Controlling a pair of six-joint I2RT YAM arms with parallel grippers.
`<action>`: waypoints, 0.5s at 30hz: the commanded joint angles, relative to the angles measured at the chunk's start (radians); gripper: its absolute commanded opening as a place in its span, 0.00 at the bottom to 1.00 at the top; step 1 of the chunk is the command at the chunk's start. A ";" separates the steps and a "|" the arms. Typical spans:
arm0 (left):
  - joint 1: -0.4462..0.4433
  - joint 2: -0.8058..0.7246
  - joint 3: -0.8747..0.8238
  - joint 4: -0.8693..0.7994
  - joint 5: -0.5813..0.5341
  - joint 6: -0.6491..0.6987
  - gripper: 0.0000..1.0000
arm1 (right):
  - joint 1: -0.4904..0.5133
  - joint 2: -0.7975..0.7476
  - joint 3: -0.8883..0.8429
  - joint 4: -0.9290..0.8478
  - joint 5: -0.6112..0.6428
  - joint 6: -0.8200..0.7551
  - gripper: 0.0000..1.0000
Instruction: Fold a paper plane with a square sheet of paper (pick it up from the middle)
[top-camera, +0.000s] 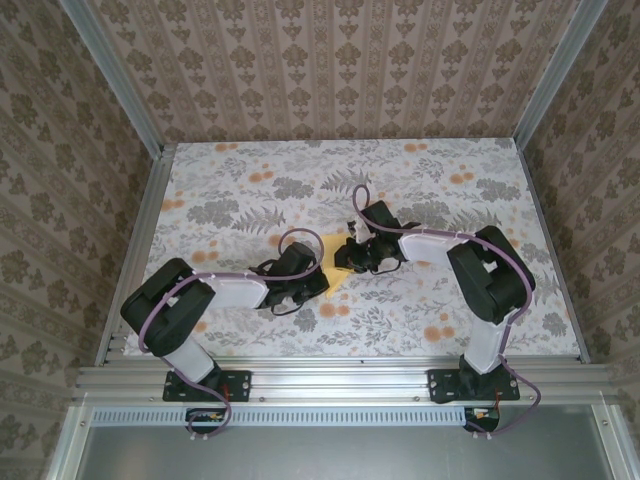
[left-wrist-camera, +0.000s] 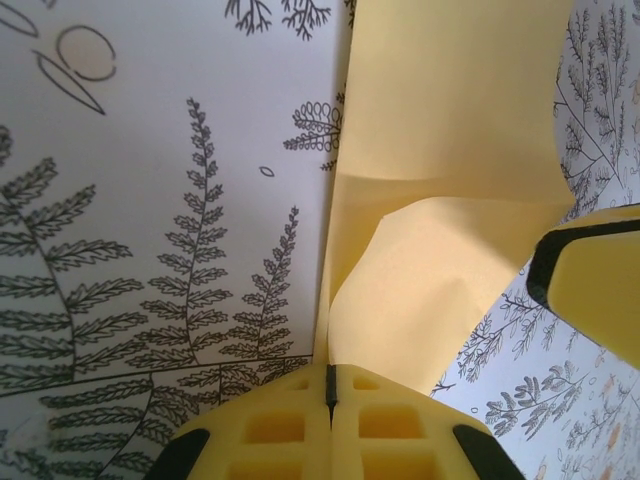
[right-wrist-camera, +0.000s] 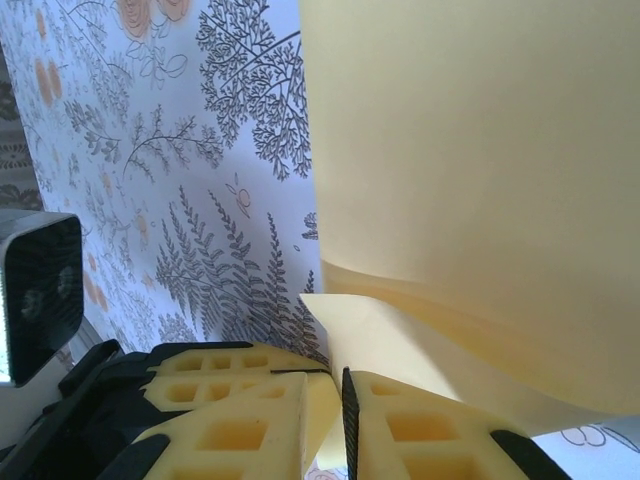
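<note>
The square sheet of paper is bright yellow and hangs bent between my two grippers just above the middle of the table. My left gripper is shut on its lower edge, and the sheet rises from the jaws with a folded flap. My right gripper has a flap of the sheet between narrowly parted jaws. The two grippers almost touch: a right finger sits beside the paper in the left wrist view. The paper plane is not yet folded.
The table has a white cloth with grey fern prints and small orange flowers. Patterned walls and aluminium rails close it in on three sides. The left gripper's fingers lie just left of the right jaws.
</note>
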 joint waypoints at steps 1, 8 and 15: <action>-0.003 0.008 -0.018 -0.065 -0.049 -0.025 0.00 | 0.005 0.031 -0.004 -0.032 -0.002 -0.017 0.19; -0.006 0.008 -0.030 -0.069 -0.064 -0.052 0.00 | 0.005 0.048 -0.003 -0.030 -0.007 -0.018 0.19; -0.006 0.009 -0.035 -0.086 -0.078 -0.071 0.00 | 0.005 0.021 -0.038 0.039 -0.053 -0.003 0.19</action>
